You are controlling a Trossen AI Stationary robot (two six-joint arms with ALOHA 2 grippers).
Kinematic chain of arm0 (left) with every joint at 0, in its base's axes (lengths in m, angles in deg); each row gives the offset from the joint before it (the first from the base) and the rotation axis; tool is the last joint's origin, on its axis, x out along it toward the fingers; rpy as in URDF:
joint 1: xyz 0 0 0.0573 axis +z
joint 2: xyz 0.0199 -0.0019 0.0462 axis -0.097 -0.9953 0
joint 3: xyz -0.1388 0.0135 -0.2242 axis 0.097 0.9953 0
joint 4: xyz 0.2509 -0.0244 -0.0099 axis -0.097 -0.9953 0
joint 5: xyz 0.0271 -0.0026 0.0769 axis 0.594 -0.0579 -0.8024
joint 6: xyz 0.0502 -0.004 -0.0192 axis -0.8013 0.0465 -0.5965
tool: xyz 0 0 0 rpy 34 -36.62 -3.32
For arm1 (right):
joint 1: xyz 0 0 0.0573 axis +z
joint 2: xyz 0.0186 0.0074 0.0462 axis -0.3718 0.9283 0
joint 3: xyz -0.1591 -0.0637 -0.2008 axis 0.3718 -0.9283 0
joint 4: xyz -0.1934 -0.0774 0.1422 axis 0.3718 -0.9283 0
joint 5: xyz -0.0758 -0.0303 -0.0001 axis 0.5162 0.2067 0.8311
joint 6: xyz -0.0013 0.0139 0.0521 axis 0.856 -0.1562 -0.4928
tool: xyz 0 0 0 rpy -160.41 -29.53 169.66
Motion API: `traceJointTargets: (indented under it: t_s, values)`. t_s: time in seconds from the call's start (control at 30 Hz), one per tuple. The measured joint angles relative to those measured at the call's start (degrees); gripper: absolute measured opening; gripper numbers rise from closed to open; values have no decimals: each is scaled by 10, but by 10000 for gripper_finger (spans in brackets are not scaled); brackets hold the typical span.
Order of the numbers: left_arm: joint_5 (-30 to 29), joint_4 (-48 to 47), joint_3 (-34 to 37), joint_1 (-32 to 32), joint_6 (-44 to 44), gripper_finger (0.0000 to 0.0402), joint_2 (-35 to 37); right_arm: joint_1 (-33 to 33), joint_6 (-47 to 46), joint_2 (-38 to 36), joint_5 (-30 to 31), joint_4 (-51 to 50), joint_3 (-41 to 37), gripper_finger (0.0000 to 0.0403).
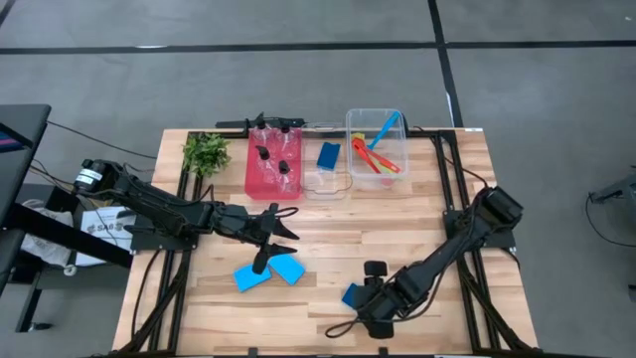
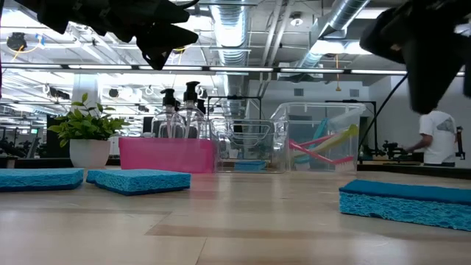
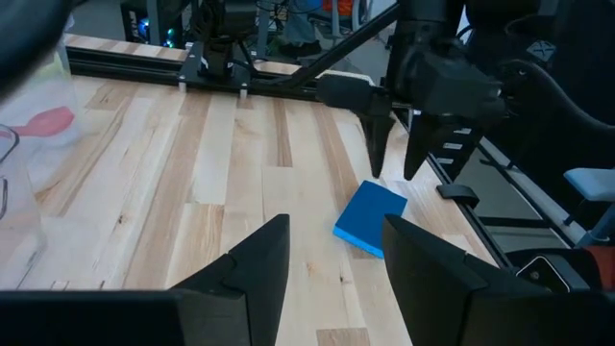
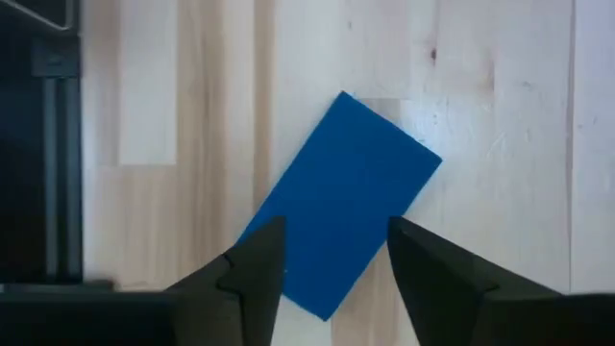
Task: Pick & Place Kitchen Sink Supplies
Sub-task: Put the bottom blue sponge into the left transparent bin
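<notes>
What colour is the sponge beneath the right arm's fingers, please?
Dark blue sponge; the right wrist view shows it best.

You are seeing the dark-blue sponge (image 1: pixel 352 295) lying half hidden under the right gripper (image 1: pixel 373 298), the leftmost light-blue sponge (image 2: pixel 408 202) running off the low view's edge, pump bottles (image 1: pixel 276 155) showing too small to count.

Bins, a plant and the room around a wooden table

A light wooden table (image 1: pixel 328 239) carries a leafy green plant (image 1: pixel 206 152) in a white pot (image 2: pixel 89 153) near its far left corner. Just beside the plant sits a pink bin (image 1: pixel 272 162), then a small clear bin (image 1: pixel 326 171), then a taller clear bin (image 1: pixel 376 140). A person in a white shirt (image 2: pixel 438 138) stands in the room behind.
</notes>
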Motion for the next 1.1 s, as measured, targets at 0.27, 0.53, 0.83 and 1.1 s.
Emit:
traceJointTargets:
  t_s: [0.27,0.53,0.83,1.1]
  values:
    - [0,0,0,0,0,168,0,-10,8,38,-5,0,0,224]
    - [0,0,0,0,0,168,0,-18,18,89,-8,2,1,224]
    - [0,0,0,0,0,168,0,-29,24,101,-34,6,2,201]
    - [0,0,0,0,0,168,0,-29,25,101,-34,6,2,170]
